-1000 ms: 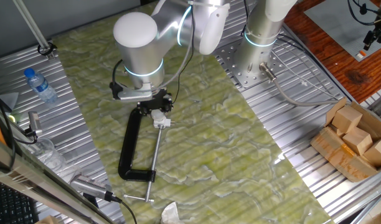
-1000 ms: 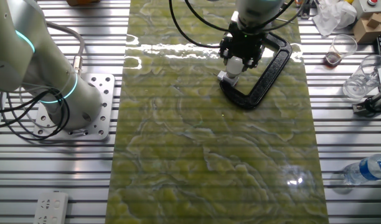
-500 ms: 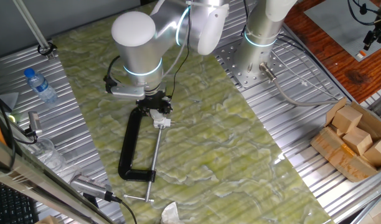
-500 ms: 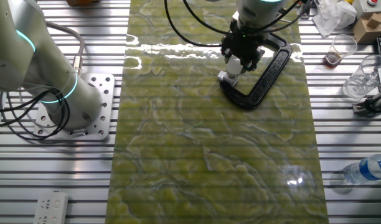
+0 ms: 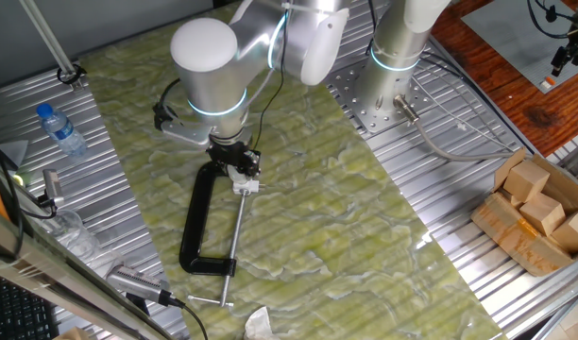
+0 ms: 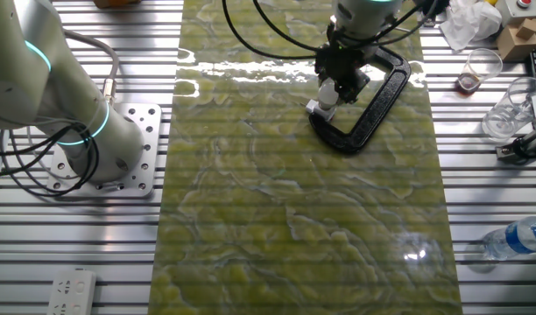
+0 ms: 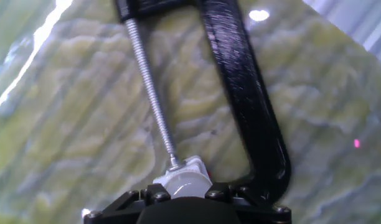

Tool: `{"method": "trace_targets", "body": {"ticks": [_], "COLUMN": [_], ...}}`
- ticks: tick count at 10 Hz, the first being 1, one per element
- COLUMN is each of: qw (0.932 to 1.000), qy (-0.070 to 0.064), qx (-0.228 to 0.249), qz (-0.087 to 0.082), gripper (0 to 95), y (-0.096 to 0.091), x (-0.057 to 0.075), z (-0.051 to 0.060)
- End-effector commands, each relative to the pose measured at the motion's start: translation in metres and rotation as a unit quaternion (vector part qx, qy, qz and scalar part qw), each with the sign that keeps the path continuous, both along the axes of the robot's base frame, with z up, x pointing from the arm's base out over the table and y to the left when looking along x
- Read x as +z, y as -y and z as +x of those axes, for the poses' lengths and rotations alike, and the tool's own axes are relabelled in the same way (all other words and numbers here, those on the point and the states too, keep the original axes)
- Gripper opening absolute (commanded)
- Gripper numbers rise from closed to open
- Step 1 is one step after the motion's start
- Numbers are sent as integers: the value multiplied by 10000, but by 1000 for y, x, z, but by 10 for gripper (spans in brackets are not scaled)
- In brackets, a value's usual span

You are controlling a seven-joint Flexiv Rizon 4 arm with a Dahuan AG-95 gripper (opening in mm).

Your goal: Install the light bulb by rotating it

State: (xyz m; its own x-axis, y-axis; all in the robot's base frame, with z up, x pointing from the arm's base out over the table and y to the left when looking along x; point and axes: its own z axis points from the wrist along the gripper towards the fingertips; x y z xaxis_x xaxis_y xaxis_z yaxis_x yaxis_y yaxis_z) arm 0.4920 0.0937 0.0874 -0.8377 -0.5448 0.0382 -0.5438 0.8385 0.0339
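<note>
Here the gripper (image 6: 338,85) clasps the light bulb (image 7: 185,184), upright above the black C-clamp (image 5: 202,229).

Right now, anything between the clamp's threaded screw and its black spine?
Nothing. In the hand view only bare green mat shows between the screw and the C-clamp spine; the light bulb sits at the screw's tip.

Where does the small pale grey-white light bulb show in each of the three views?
One fixed view: the small pale grey-white light bulb sits left of centre, under the gripper, mostly hidden.
The other fixed view: upper right of centre, at the gripper's tip.
Hand view: bottom centre, just above the gripper's body.
Shared landmark: the black C-clamp; the bulb sits at the end of its screw.
</note>
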Motion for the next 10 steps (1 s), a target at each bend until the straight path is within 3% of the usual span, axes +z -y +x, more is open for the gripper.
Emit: {"method": "trace_targets", "body": {"ticks": [1, 4, 7, 9, 10], "qw": [9936, 9860, 9882, 9901, 9902], "qy": [-9, 13, 7, -2, -10], "qx": [-1129, -1669, -1530, -1402, -1397], "qz": [-3, -31, -88, -91, -58], "gripper": [0, 0, 570, 570, 760], "y": [0, 0, 0, 0, 0], "x": [-1, -1, -1, -1, -1], "z": [-1, -1, -1, -1, -1]}}
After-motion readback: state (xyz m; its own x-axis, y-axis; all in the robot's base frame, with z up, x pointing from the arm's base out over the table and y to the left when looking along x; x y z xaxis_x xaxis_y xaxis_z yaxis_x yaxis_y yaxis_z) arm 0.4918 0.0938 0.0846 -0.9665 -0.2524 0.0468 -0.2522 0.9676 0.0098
